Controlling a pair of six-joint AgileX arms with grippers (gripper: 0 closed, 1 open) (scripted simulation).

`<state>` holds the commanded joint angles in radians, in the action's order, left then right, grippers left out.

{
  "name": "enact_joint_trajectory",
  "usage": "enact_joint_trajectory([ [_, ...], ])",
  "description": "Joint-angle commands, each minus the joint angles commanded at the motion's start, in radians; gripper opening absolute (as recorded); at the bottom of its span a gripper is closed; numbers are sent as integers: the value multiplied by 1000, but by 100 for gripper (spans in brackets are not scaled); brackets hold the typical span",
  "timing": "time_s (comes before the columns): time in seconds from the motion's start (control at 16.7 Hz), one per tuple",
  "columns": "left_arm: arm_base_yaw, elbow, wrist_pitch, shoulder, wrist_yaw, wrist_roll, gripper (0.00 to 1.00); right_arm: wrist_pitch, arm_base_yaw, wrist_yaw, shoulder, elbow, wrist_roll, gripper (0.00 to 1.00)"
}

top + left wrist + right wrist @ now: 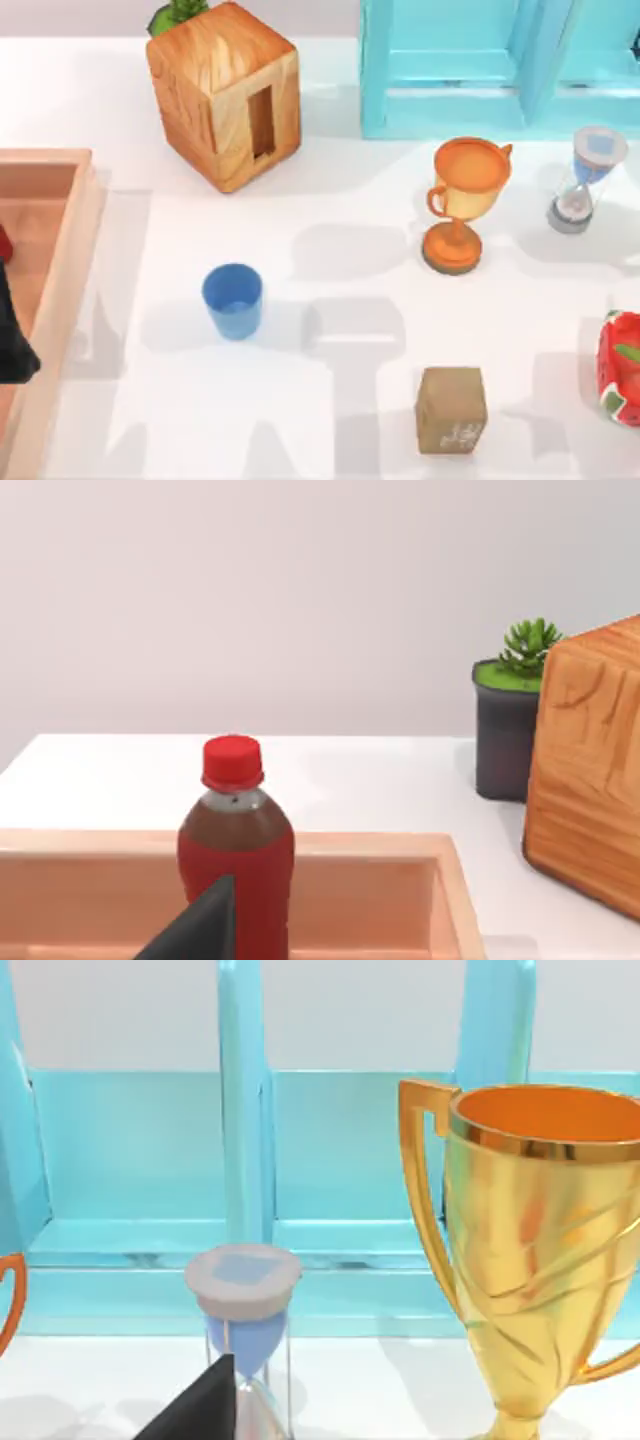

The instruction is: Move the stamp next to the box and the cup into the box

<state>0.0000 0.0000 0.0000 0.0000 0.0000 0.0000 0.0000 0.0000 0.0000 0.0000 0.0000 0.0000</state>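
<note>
Cup (pixel 232 300) upright mid-table; stamp (pixel 451 410) well right — box (pixel 62 260) at left edge. Neither claw's state can be told.

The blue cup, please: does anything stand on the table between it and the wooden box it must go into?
Nothing visible does. The blue cup stands upright on bare white table, and the stretch leftward to the box rim is open. Inside the box a red-capped bottle stands, with the left arm's dark gripper over the tray.
</note>
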Motion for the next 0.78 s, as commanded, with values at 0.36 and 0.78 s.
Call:
enact_joint_trajectory([
  [0.36, -18, 88, -69, 98, -14, -72, 100, 0, 0, 0, 0, 0, 0, 100],
  [0.78, -155, 527, -399, 667, -67, -386, 100, 0, 0, 0, 0, 0, 0, 100],
])
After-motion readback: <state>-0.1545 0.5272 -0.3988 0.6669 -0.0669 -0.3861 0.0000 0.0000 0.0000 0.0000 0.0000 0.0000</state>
